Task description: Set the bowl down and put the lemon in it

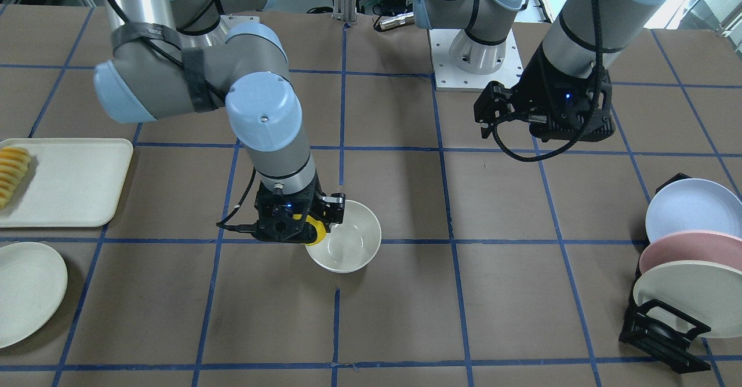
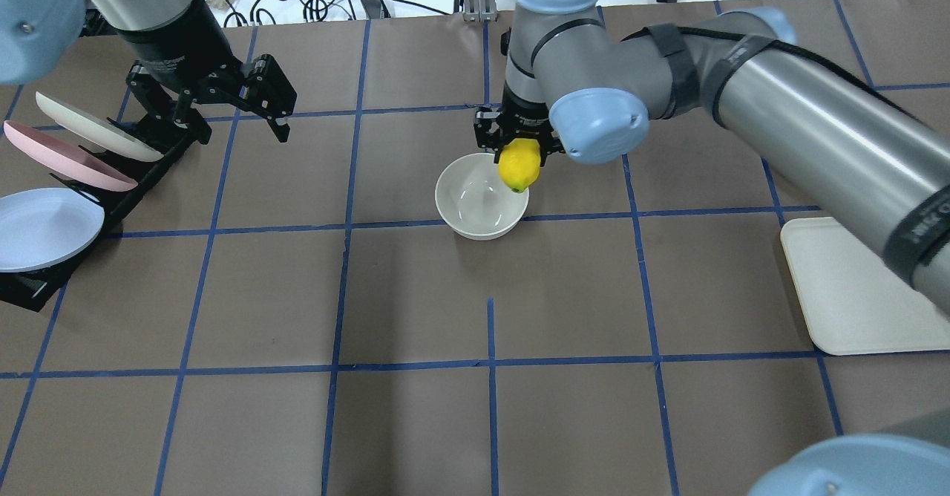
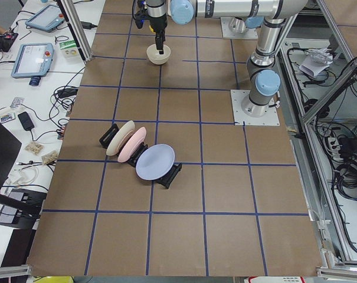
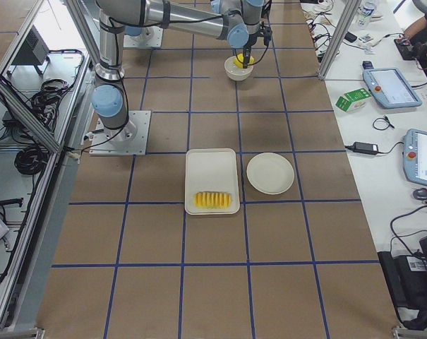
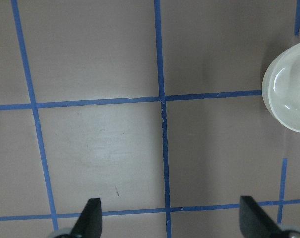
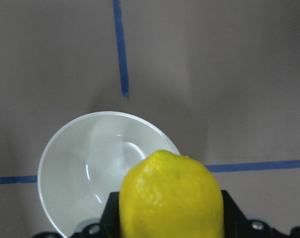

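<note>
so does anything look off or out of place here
Nothing stands out. The bowl sits upright and empty, the right hand holds the lemon whole, seemingly nearer the bowl's rim than its middle, the plates stand in their rack and a ridged bread roll lies on the tray.

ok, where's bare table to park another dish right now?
Widest bare stretch: the squares on the robot's side of the bowl, running between the plate rack and the tray. Also bare between bowl and rack. Crowded: at the bowl, where the right gripper holds the lemon over its rim; the left gripper hangs by the rack.
</note>
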